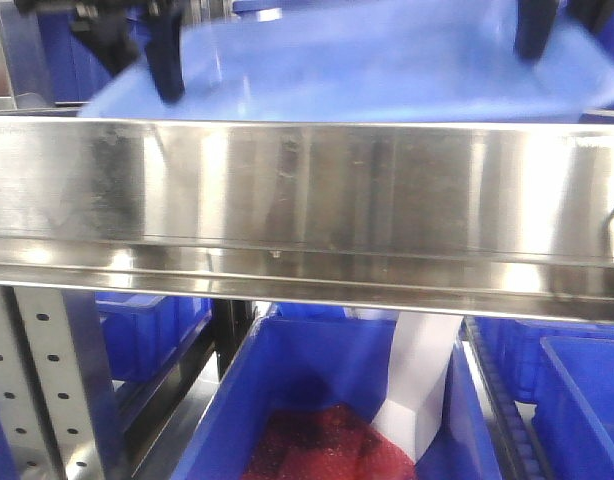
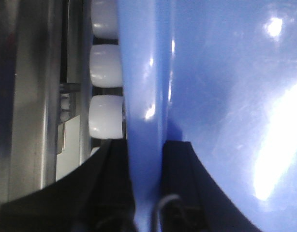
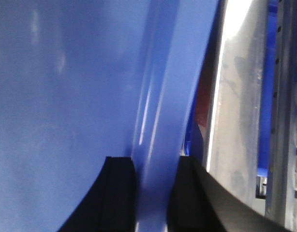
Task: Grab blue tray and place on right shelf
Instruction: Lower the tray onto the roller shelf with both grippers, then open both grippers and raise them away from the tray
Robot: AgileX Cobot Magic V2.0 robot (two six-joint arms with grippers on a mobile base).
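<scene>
The blue tray (image 1: pixel 387 60), shallow and light periwinkle, sits just above and behind the right shelf's shiny steel front rail (image 1: pixel 307 200). My left gripper (image 1: pixel 167 75) is shut on the tray's left rim; in the left wrist view its black fingers (image 2: pixel 110 183) clamp the rim of the tray (image 2: pixel 226 96), gripper (image 2: pixel 144 164). My right gripper (image 1: pixel 535 40) is shut on the tray's right rim; in the right wrist view the gripper (image 3: pixel 155 183) pinches the tray wall (image 3: pixel 66 96) next to the steel rail (image 3: pixel 235 121).
White rollers (image 2: pixel 106 65) of the shelf bed lie under the tray's left edge. Perforated grey uprights (image 1: pixel 47 390) stand at lower left. Below the rail, deep blue bins (image 1: pixel 317 400) hold red material and a white sheet (image 1: pixel 417 390). More blue bins (image 1: pixel 577 400) sit at right.
</scene>
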